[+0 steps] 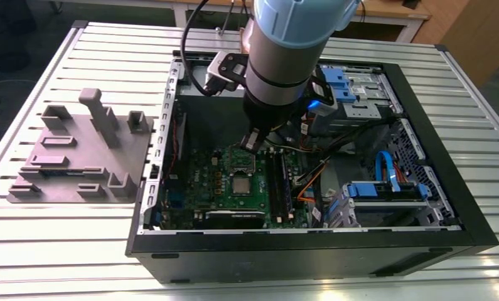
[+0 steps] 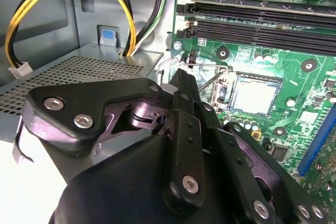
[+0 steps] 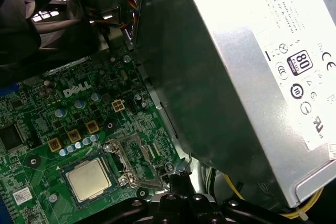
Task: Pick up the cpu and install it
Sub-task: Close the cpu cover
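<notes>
Worktop (image 1: 65, 251) of slatted metal is seen from above in the exterior view. At that view's left a grey fixture plate (image 1: 73, 157) lies flat, its upright blocks and recesses judged to be seats that keep parts in known places.

Next to it a black computer case (image 1: 316, 251) is laid on its side with the panel off, so that the green motherboard (image 1: 203, 182) faces upward and can be reached from overhead.

Near the middle of the board the cpu (image 1: 241, 185) is seen, a small silver square. In both wrist views the cpu (image 3: 87, 178) is shown lying flat inside its socket, well apart from the fixture plate. Beside it the socket's metal load plate (image 3: 131, 156) is swung open, which leaves the chip's top uncovered. The wire retention lever (image 2: 181, 61) is also raised.

Above the board the robot arm (image 1: 291, 56) is brought down into the case. The gripper (image 1: 253, 143) is held low, just beside the socket and near the lever. In the second wrist view the gripper (image 2: 181, 74) appears closed to a narrow tip, with nothing visibly held. From this the chip is judged to be already set down.

Beside the gripper a grey power supply (image 3: 236, 77) is mounted against the case wall. At the exterior view's right, blue-trimmed drive cages (image 1: 383, 191) are fitted.
</notes>
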Controlling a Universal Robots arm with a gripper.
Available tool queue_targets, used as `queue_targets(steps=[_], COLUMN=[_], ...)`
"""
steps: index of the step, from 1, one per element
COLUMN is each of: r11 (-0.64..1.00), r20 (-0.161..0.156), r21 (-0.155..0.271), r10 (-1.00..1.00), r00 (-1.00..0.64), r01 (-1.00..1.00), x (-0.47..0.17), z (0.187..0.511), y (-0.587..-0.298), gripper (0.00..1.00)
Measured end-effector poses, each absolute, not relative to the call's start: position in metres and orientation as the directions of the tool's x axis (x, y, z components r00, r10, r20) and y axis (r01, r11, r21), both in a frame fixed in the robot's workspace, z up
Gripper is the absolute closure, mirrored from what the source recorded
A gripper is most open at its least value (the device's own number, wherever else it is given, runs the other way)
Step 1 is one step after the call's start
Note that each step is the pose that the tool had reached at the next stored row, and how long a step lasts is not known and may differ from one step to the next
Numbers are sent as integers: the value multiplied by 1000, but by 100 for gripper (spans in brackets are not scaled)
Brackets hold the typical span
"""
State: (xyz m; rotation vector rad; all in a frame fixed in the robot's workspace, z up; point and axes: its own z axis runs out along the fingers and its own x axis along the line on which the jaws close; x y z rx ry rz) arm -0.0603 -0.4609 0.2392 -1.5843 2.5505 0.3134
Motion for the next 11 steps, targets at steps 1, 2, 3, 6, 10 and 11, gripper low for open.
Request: queue_targets(steps=[1,2,3,6,10,11], r11=[430,430,430,430,429,429], r20=[-212,-212,-212,-212,-212,-212], r21=[110,110,110,110,110,110], r10=[-871,-871,-871,-871,-871,-871], r00=[-444,-444,-444,-444,-443,-443], r01=[-896,-896,-896,-896,-896,-896], x=[-60,-60,-60,-60,-60,-60], z=[239,239,239,239,239,239], y=[-461,-461,-462,-464,-467,-468], gripper=[90,90,90,90,90,90])
